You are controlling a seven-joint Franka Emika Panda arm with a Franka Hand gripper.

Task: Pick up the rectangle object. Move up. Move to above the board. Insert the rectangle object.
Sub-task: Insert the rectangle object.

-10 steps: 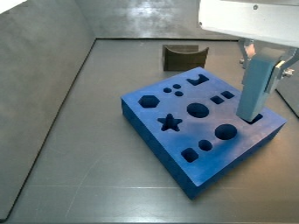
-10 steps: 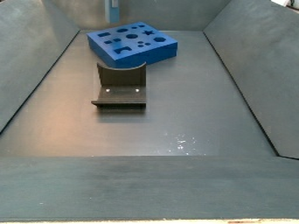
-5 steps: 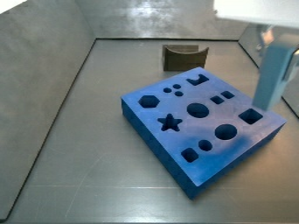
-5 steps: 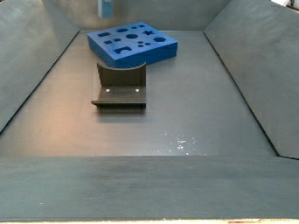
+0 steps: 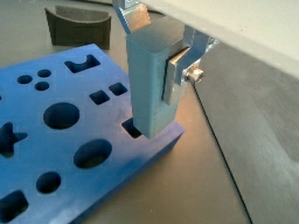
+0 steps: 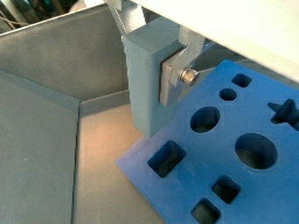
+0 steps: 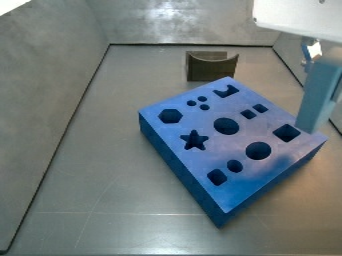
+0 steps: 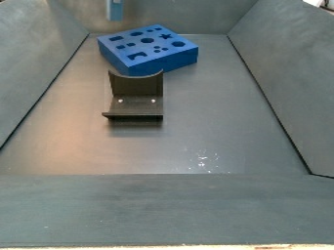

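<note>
I am keeping the tool (image 5: 156, 63) clamped on the rectangle object (image 5: 152, 83), now raised off the board (image 7: 234, 140) near its right corner, so re-alignment over its slot is pending.

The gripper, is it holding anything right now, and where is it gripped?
Yes. The gripper holds the rectangle object upright by its upper end, above the board.

Whole setup sits in a dull grey metal bin. The floor (image 7: 94, 190) is flat and smooth, with seams where the sloped walls (image 7: 40, 60) meet it. There's a bright glare (image 7: 167, 12) on the back wall. In a side view the floor (image 8: 196, 127) looks glossy, with small shiny specks (image 8: 202, 156) near the middle.
</note>
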